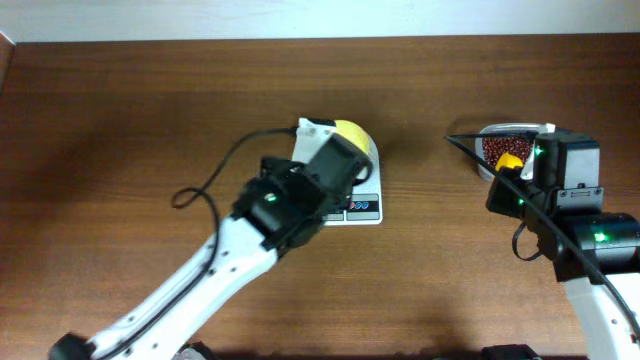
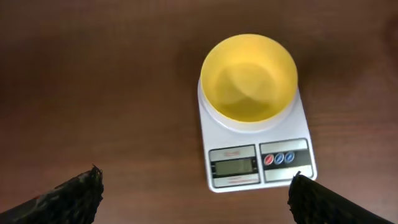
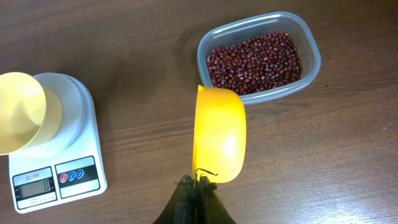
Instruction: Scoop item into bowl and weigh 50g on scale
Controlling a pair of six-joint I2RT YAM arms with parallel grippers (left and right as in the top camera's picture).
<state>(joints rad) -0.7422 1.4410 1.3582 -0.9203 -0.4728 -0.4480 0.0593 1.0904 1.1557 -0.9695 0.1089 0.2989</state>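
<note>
The pale-yellow bowl (image 2: pixel 249 78) stands empty on the white scale (image 2: pixel 233 167). My left gripper (image 2: pixel 196 194) hovers above the scale's front edge, open, with nothing between its fingers (image 2: pixel 74 196). The item, a mass of small reddish-brown beans (image 3: pixel 255 55), fills a clear tub (image 3: pixel 313 46) at the right. My right gripper (image 3: pixel 199 182) is shut on the handle end of a yellow scoop (image 3: pixel 219 134). The scoop hangs over the table just short of the tub, turned on its side, so its inside is hidden. In the overhead view the left arm covers most of the scale (image 1: pixel 365 208).
A black cable (image 1: pixel 205 185) loops over the table left of the scale. The right arm (image 1: pixel 575 215) stands at the right edge, beside the tub. The dark wooden table (image 1: pixel 120 110) stretches to the left.
</note>
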